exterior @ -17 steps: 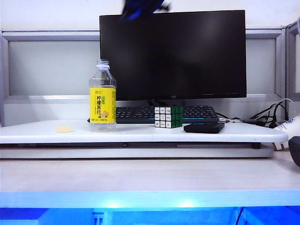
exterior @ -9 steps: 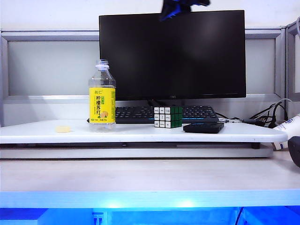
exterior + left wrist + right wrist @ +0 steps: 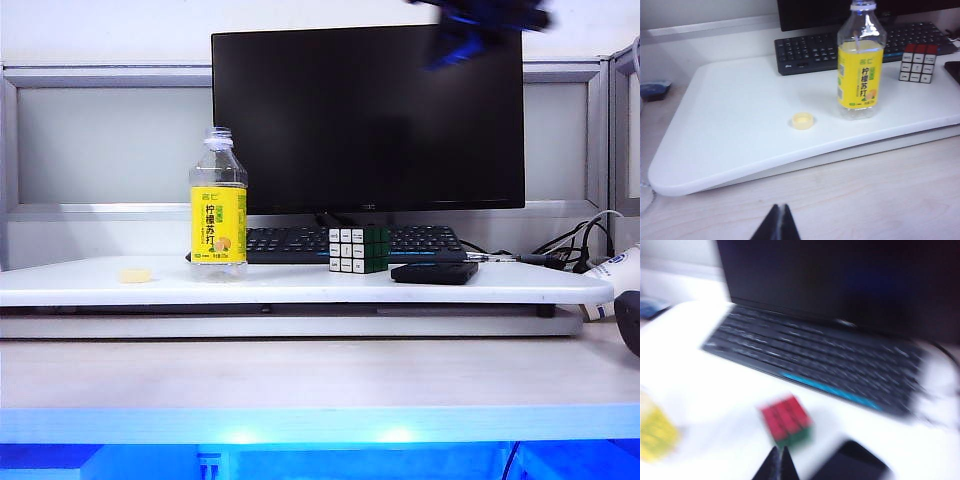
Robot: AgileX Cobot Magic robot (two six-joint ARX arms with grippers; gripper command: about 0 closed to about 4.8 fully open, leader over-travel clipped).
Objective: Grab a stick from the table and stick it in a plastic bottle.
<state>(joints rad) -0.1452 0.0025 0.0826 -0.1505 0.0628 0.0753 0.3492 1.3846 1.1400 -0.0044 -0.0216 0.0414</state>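
Look at the plastic bottle (image 3: 218, 205): stands straight up on the raised white board (image 3: 300, 283) of the table (image 3: 300, 375), over on the left side. Runs up and down the long way, with the open mouth pointing up. Wears a yellow label around the middle. Cannot tell where the stick is; cannot pick it out for sure in any view.

Find a small yellow cap (image 3: 803, 121) lying flat on the board near the bottle, not touching it. Find a color cube (image 3: 360, 249) more to the right, and a flat black thing (image 3: 435, 272) just beside that. See a black keyboard (image 3: 290, 243) behind them and a big dark screen (image 3: 370, 110) behind that. Note grey wall panels at the back and blue light along the front edge.

Spot the left gripper (image 3: 781, 225) low over the bare front of the table, fingers pinched together on nothing. Spot the right gripper (image 3: 780, 462) high up before the screen, blurry, fingers squeezed together, empty too.
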